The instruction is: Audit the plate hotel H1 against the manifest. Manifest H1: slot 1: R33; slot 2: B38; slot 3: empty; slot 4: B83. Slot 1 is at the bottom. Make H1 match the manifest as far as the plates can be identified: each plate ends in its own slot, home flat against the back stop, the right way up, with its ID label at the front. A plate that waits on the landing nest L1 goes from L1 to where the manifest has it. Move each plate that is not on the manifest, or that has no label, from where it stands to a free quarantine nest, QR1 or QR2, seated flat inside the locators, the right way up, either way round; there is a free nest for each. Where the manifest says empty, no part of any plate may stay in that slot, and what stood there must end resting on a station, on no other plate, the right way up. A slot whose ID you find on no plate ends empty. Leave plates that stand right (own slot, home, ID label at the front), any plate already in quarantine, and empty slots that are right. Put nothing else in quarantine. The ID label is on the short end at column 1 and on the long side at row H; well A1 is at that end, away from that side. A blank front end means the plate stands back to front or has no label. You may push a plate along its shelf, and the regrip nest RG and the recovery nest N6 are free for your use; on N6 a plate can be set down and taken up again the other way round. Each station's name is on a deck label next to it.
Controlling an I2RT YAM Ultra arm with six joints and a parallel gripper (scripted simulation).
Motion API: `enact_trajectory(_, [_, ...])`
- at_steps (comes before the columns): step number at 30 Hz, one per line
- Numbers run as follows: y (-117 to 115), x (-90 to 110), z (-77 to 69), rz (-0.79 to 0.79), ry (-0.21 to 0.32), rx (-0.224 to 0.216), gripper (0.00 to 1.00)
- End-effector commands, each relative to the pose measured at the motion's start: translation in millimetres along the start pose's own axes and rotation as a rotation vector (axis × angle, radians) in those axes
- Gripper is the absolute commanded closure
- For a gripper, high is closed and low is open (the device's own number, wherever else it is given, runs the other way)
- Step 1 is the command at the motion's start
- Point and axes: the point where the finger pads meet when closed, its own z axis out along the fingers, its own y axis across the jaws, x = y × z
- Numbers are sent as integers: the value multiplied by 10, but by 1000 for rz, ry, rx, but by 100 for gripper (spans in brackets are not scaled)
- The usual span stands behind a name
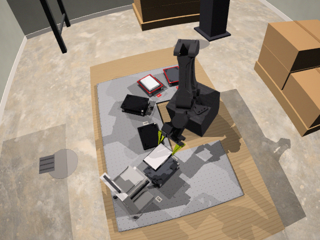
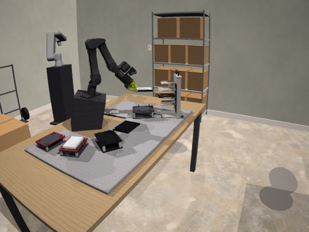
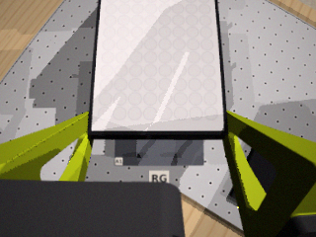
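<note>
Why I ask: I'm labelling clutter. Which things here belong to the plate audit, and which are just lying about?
Job: tool gripping a white plate; RG nest beneath it; plate hotel; red-framed nests.
Lying about: cardboard boxes; shelf rack; black pillar; hand truck.

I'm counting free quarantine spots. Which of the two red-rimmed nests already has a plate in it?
The red-rimmed nest nearer the other black stations holds a white plate; its neighbour at the mat's end shows only a dark, bare top.
</note>
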Motion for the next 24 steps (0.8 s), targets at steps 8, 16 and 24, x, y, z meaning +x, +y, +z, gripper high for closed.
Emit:
enact_trajectory(8, [-67, 120, 61, -2, 10, 16, 14])
enact_trajectory(16, [-68, 142, 80, -2, 10, 16, 14])
enact_trajectory(24, [-69, 172, 106, -2, 11, 16, 14])
